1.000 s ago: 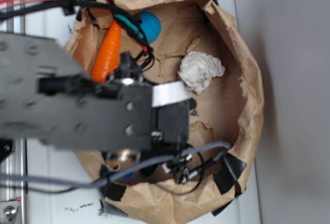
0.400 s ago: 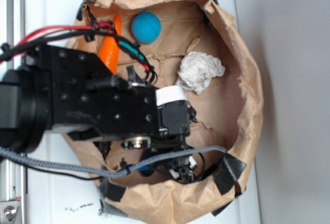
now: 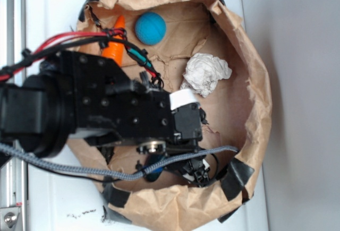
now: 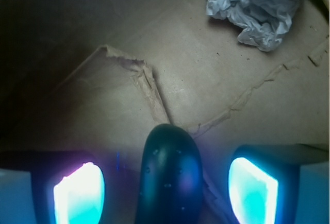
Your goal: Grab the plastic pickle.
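So the biggest thing here is the crumpled brown paper bag (image 3: 255,82) rolled down into a kind of bowl on the white surface (image 3: 48,8), and the black arm (image 3: 95,109) covers most of its left half from above. Inside there's a wad of white crumpled paper (image 3: 207,73), an orange carrot (image 3: 115,45) poking out past the arm, and a blue ball (image 3: 150,27) near the top. The plastic pickle (image 4: 168,175) is on the bag floor low in the wrist view, sitting right between the two glowing fingers (image 4: 80,193), rounded end pointing away. The gripper (image 4: 165,190) is spread wide with gaps on both sides, nothing pinched yet. I'd say the lining-up part is basically done; closing on the pickle and lifting is what's left.
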### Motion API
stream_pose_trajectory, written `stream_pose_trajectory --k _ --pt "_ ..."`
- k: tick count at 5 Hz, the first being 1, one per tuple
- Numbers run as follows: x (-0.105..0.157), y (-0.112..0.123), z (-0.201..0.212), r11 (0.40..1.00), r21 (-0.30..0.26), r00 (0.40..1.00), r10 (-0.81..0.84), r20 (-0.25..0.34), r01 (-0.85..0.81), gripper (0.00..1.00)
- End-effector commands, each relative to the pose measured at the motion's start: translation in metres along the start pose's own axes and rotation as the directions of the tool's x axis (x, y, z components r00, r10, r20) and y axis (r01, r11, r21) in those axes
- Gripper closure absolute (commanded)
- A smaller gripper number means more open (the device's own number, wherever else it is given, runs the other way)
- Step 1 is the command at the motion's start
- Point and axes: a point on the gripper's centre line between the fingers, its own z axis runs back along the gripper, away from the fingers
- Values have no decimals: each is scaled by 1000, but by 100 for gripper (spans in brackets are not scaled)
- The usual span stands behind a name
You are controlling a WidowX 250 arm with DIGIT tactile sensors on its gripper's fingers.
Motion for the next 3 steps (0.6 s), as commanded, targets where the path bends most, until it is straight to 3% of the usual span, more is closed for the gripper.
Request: stream_pose_trajectory --k 1,2,3 --pt "-4 -13 -11 1000 21 996 -13 86 12 0" --pt "-9 -11 -26 998 53 995 -37 95 32 0" --pt "-9 -10 -29 998 62 996 -37 82 32 72"
